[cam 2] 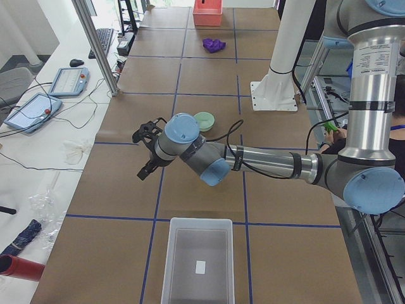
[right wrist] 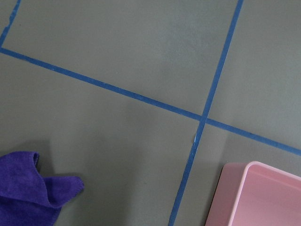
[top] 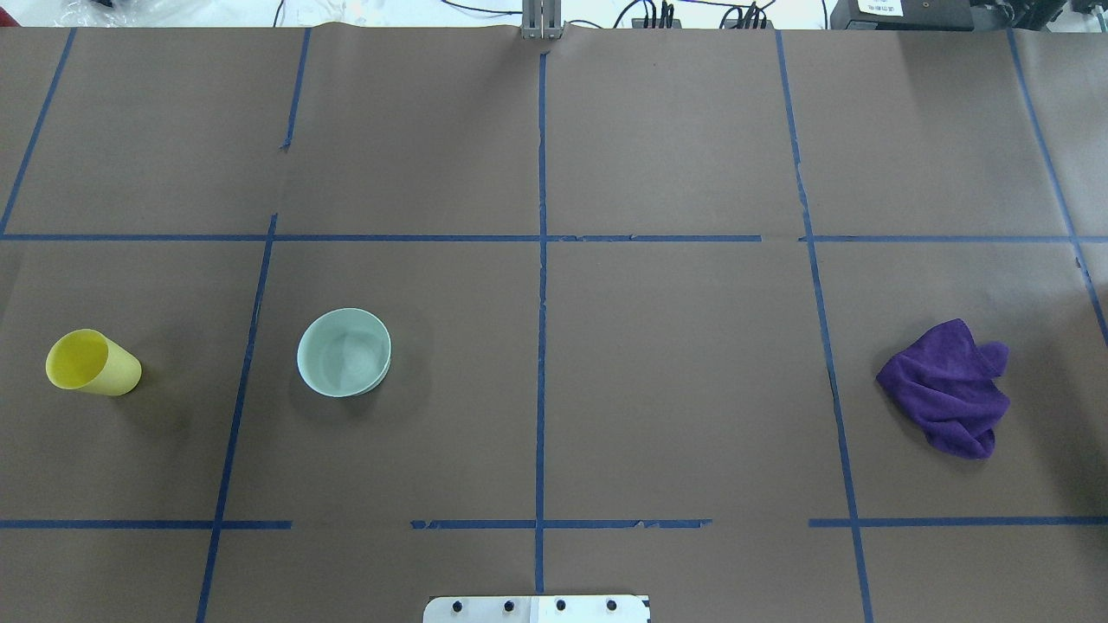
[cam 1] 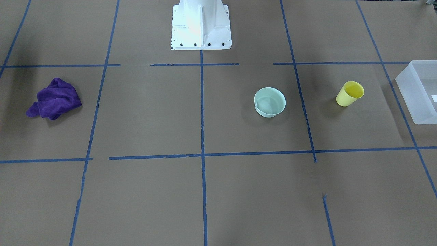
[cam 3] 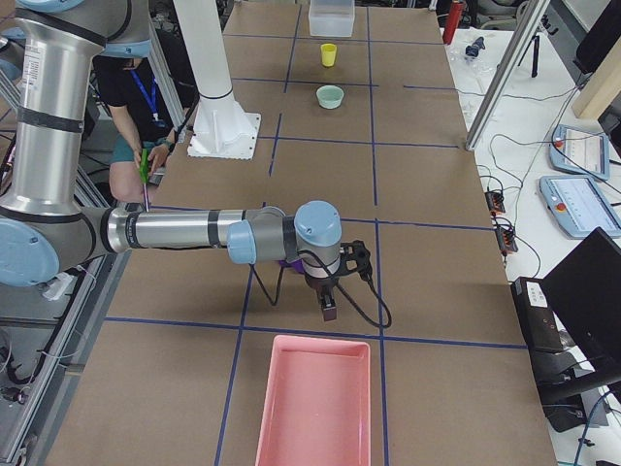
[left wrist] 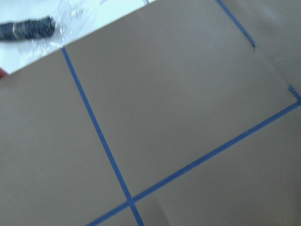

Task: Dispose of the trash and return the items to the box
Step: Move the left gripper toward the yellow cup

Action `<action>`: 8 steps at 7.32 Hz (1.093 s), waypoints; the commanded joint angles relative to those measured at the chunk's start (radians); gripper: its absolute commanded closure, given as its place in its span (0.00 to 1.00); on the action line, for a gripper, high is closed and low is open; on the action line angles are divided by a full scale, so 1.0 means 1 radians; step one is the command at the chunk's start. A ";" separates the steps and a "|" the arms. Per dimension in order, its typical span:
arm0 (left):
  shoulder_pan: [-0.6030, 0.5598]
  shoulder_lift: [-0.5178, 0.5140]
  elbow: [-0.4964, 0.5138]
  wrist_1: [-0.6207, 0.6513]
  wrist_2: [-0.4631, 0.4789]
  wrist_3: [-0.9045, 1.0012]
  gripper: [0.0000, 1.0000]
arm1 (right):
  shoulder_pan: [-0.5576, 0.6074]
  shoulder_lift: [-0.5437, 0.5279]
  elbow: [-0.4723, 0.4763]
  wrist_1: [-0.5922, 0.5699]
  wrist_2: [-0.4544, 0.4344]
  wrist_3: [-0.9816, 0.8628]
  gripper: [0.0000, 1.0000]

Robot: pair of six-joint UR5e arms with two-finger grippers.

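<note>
The yellow cup (cam 1: pixel 350 93) stands upright on the brown paper; it also shows in the overhead view (top: pixel 91 363). The mint-green bowl (cam 1: pixel 269 102) sits upright beside it, apart from it (top: pixel 344 352). The frosted box (cam 1: pixel 420 90) stands at the table's end on my left side (cam 2: pixel 197 266), holding only a small white label. My left gripper (cam 2: pixel 140 154) hovers over bare table towards the frosted box's end; I cannot tell if it is open. My right gripper (cam 3: pixel 328 309) hangs between the pink tray and the purple cloth; I cannot tell its state.
A crumpled purple cloth (cam 1: pixel 54 99) lies on my right side (top: pixel 948 387), also in the right wrist view (right wrist: pixel 28 193). A pink tray (cam 3: pixel 315 403) stands at that table end (right wrist: pixel 256 195). The white robot base (cam 1: pixel 201 25) stands at the table's middle. Blue tape lines cross the paper.
</note>
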 commanded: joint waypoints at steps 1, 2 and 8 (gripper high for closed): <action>0.068 0.037 -0.013 -0.209 0.016 -0.155 0.00 | 0.000 -0.002 -0.020 0.078 0.005 0.011 0.00; 0.143 0.062 -0.026 -0.235 0.001 -0.254 0.00 | 0.001 -0.004 -0.016 0.081 0.002 0.008 0.00; 0.674 0.242 -0.054 -0.358 0.516 -0.894 0.24 | 0.000 -0.004 -0.013 0.112 0.000 0.009 0.00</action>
